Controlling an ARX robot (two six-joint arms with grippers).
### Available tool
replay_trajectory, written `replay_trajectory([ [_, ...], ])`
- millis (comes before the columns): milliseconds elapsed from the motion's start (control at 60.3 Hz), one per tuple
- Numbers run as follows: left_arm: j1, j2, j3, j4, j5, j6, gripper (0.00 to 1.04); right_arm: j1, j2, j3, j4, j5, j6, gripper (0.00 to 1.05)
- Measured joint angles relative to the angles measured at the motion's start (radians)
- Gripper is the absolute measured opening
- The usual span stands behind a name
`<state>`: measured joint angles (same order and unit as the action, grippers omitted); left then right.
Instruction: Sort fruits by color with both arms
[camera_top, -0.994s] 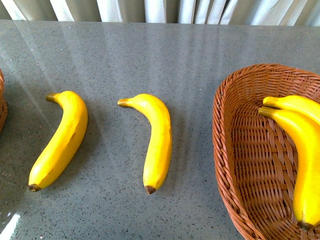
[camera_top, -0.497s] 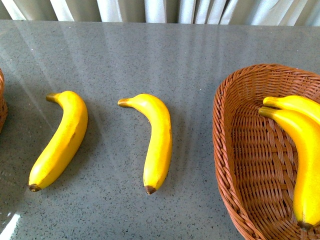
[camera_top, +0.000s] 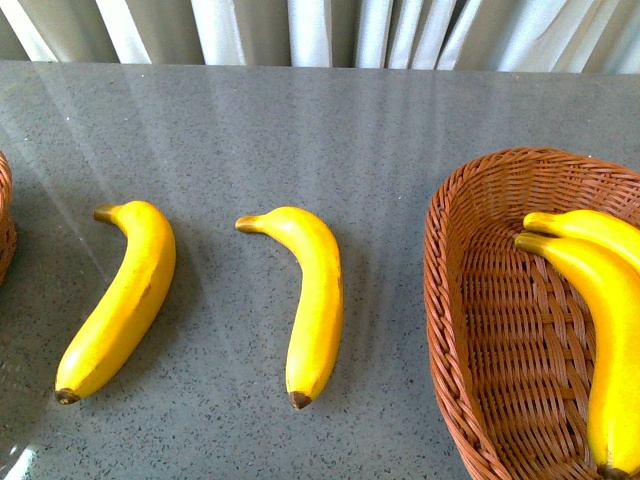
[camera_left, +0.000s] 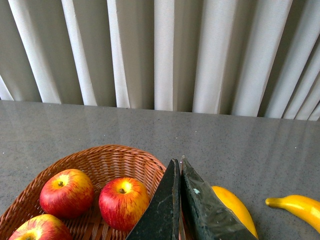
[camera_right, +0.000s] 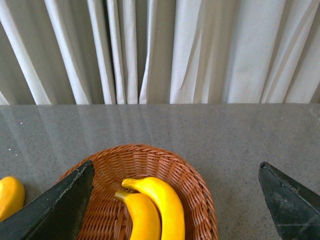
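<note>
The left gripper (camera_left: 179, 162) has its jaws pressed together on nothing, beside a wicker basket (camera_left: 105, 154) holding three red apples (camera_left: 123, 202). The right gripper (camera_right: 175, 165) is spread wide above a second basket (camera_right: 145, 152) with two bananas (camera_right: 160, 200). Between the baskets, a left banana (camera_top: 120, 300) and a middle banana (camera_top: 315, 300) lie apart on the grey table (camera_top: 300, 130), with a curtain (camera_top: 310, 25) behind

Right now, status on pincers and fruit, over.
Left pincer shut, empty. Right pincer open, empty. Two loose bananas on table, two binned bananas in right basket, three apples in left basket. Nothing blocking.
</note>
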<state>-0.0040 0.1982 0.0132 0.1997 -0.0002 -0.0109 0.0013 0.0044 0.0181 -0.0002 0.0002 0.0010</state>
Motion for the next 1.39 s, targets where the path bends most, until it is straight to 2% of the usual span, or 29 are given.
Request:
replay_trajectory([
  [83,0.000,-0.020,0.000,-0.021,0.000,0.000,0.02,0.000,0.000,0.000,0.000,0.000,0.000,0.96],
  [166,0.000,-0.144,0.000,-0.178,0.000,0.000,0.02,0.000,0.000,0.000,0.000,0.000,0.000,0.96],
  [199,0.000,-0.172,0.000,-0.194,0.000,0.000,0.02,0.000,0.000,0.000,0.000,0.000,0.000,0.96],
  [729,0.001,-0.182,0.000,-0.200,0.000,0.000,0.02,0.000,0.000,0.000,0.000,0.000,0.000,0.96],
  [862,0.001,-0.182,0.000,-0.200,0.000,0.000,0.25,0.000,0.000,0.000,0.000,0.000,0.000,0.96],
  [1027,0.001,-0.182,0.000,-0.200,0.000,0.000,0.69,0.000,0.000,0.000,0.000,0.000,0.000,0.96],
  [1160,0.001,-0.182,0.000,-0.200,0.000,0.000,0.93,0.000,0.000,0.000,0.000,0.000,0.000,0.96],
  [1193,0.001,-0.182,0.000,-0.200,0.000,0.000,0.97,0.000,0.000,0.000,0.000,0.000,0.000,0.96],
  [1392,0.001,-0.182,0.000,-0.200,0.000,0.002,0.96,0.000,0.000,0.000,0.000,0.000,0.000,0.96],
])
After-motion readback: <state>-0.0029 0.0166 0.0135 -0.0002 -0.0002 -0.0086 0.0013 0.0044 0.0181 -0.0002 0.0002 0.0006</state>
